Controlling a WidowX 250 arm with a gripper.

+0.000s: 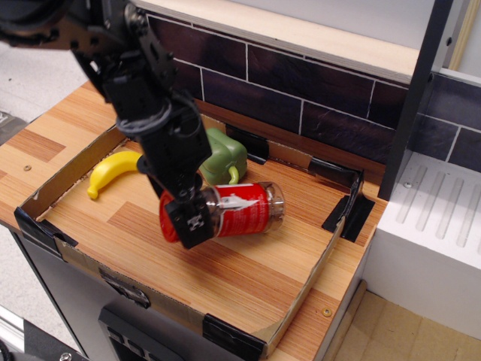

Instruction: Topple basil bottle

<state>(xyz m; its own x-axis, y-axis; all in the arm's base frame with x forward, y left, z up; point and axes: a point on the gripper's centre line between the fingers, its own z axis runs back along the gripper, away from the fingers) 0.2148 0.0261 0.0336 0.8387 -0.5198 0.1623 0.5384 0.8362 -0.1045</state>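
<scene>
While basil bottle (244, 207) lies flat on wood tray floor (225, 263), jaws' state unclear, w/ dark tile wall (301, 83) behind.

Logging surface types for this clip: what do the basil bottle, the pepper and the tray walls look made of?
Basil bottle: clear glossy plastic or glass, since its bottom end is see-through with highlights; the red label looks printed.
Pepper: matte, evenly green, probably a molded plastic toy.
Tray wall: brown cardboard with a raw edge; the corners look taped in black.
</scene>
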